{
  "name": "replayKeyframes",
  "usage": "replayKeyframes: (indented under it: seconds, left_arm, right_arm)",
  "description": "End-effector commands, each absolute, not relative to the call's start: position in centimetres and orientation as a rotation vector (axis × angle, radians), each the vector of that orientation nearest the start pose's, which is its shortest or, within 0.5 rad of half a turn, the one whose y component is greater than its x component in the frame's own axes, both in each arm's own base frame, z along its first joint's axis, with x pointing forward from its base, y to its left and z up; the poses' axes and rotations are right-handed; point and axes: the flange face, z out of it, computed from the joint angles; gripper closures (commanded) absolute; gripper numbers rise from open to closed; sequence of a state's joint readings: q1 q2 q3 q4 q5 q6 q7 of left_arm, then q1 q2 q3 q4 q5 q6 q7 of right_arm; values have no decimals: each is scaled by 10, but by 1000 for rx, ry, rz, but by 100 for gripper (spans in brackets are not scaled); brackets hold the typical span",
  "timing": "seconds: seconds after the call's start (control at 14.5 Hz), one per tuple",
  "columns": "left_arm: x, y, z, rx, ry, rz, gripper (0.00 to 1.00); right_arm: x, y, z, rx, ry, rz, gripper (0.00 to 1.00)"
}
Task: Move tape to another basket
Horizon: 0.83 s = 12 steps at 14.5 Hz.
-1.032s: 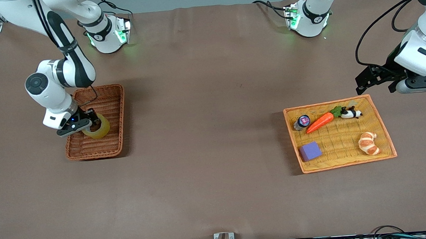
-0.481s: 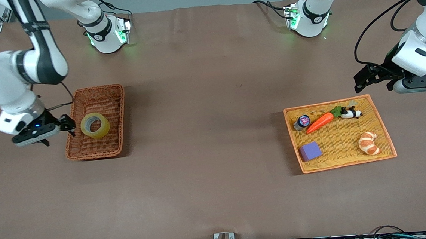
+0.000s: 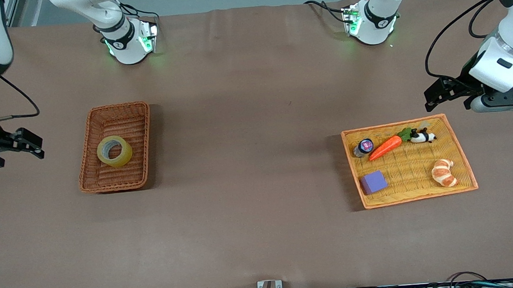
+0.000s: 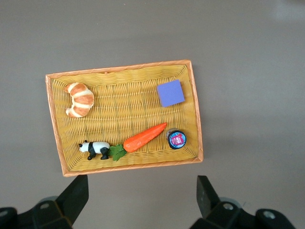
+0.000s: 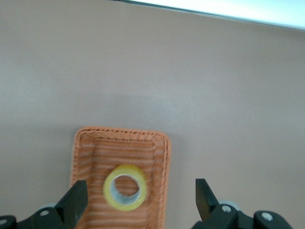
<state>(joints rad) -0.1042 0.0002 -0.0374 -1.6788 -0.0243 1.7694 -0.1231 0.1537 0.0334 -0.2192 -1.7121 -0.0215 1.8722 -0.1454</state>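
The tape, a pale yellow ring, lies flat in the reddish-brown wicker basket at the right arm's end of the table. My right gripper hangs open and empty over bare table beside that basket, clear of it. In the right wrist view the tape and the basket show well below the wide-apart jaws of the right gripper. My left gripper is open and empty over the table beside the orange-yellow tray. In the left wrist view nothing sits in the left gripper.
The orange-yellow tray at the left arm's end holds a toy carrot, a panda figure, a croissant, a purple cube and a small round tin. Brown cloth covers the table between basket and tray.
My right gripper let go of the tape, rose out of the basket and drew away toward its end of the table. The tape stayed in the basket. The left arm barely moved.
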Motion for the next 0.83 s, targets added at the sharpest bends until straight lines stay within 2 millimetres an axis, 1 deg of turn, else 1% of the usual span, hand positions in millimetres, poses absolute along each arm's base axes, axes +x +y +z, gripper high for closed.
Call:
replayKeyframes:
  seconds: [0.0,0.07,0.14,0.21,0.28,0.34,0.41,0.48,0.76]
  left_arm:
    - [564,-84,596,-3180,3,-126,0]
    - [564,-84,596,-3180,1,-126,0]
    - [564,-84,596,-3180,1,-126,0]
    - [564,-84,596,-3180,1,-126,0]
    - [564,-84,597,-3180,-1,-131,0]
    - [564,-84,598,-3180,-13,-133,0]
    - [564,-83,599,-3180,-18,-136,0]
    - [564,-83,600,-3180,-18,-138,0]
    - [563,-84,600,-3181,-48,-138,0]
  right_arm:
    - [576,-30,611,-3179,107,-95,0]
    - [568,-33,635,-3171,168,-52,0]
    - [558,-47,643,-3137,207,45,0]
    - [553,-47,644,-3090,197,76,0]
    - [549,-46,646,-3081,190,80,0]
    - [549,-42,643,-3092,177,74,0]
    - [550,-33,643,-3123,147,53,0]
    - [550,-30,646,-3144,133,22,0]
    - [550,-29,648,-3146,133,17,0]
